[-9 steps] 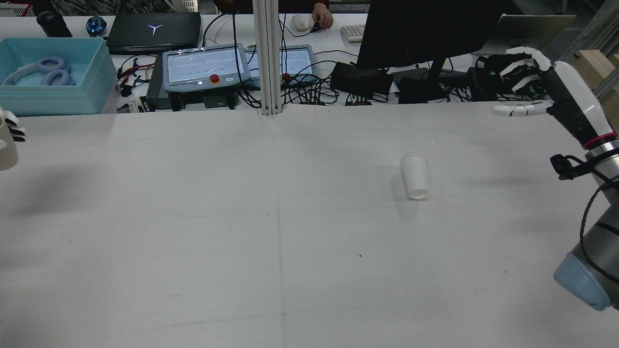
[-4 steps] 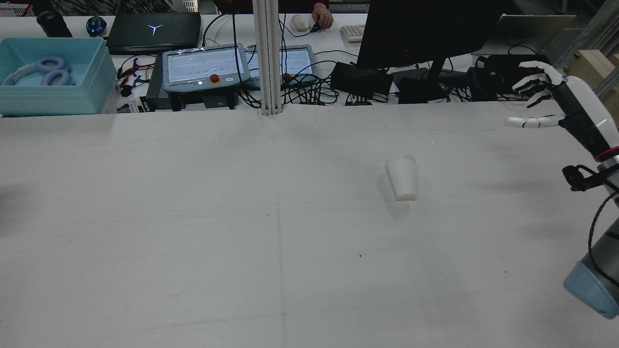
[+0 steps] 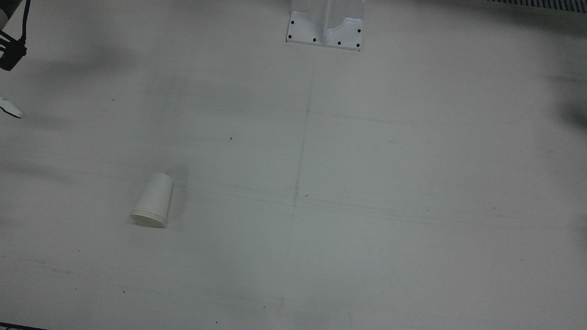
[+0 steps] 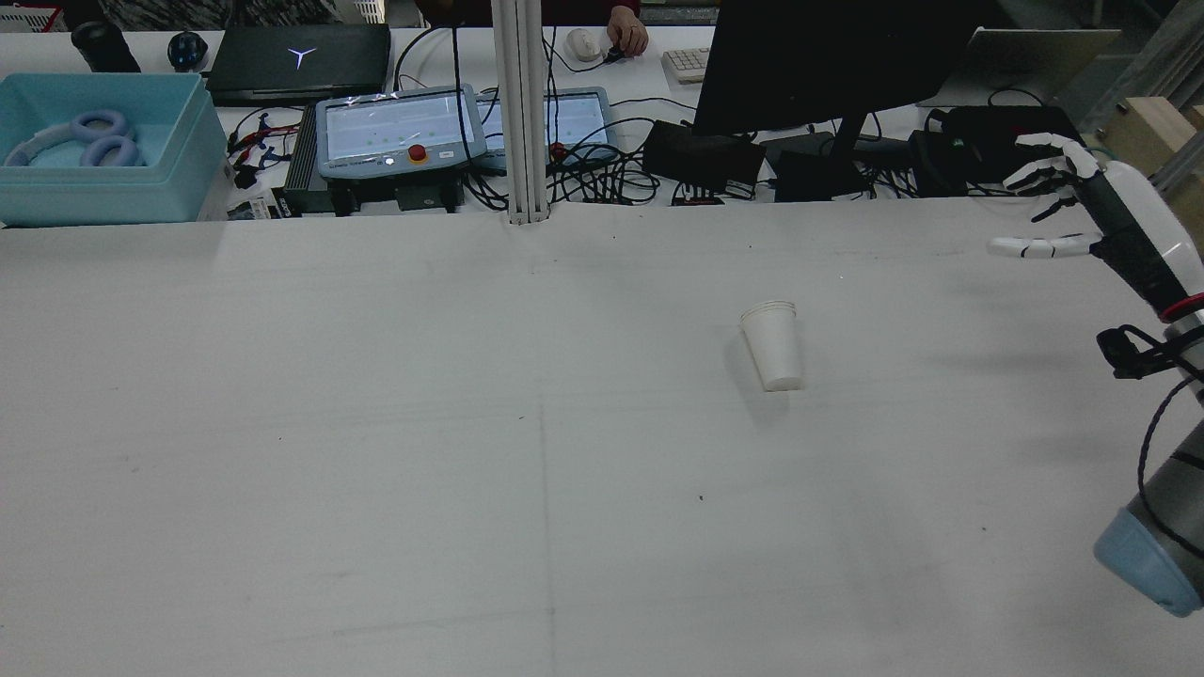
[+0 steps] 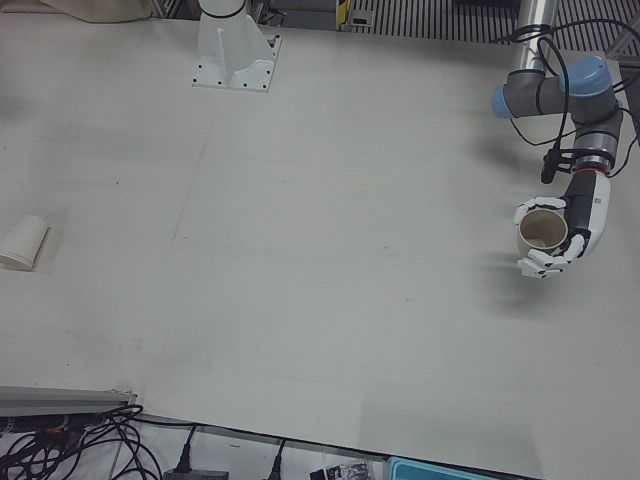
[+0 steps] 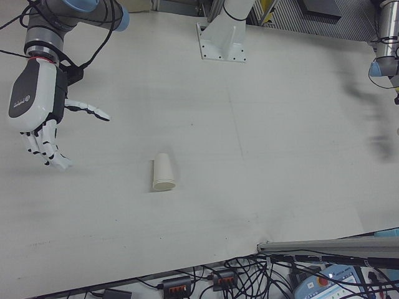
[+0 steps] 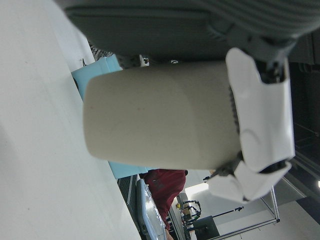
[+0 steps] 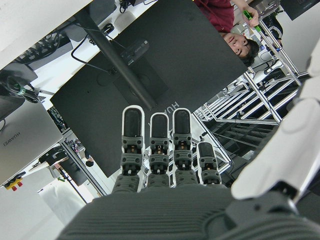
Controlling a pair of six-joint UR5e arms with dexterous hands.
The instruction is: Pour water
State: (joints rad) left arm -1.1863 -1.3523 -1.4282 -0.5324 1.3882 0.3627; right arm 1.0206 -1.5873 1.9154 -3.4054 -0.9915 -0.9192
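Left robot hand (image 5: pixel 556 232): raised off the table (image 5: pixel 330 250) at its far left side, fingers wrapped around a beige cup (image 5: pixel 541 231) held mouth-up. White paper cup (image 4: pixel 773 345): lying on its side on the table's right half, well apart from both hands. Right robot hand (image 6: pixel 37 106): raised at the right edge, empty, fingers spread apart, palm turned toward the paper cup.

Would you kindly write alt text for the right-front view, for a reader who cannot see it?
A white paper cup lies on its side on the white table, apart from the robot's open right hand, which hangs at the view's left, holding nothing.
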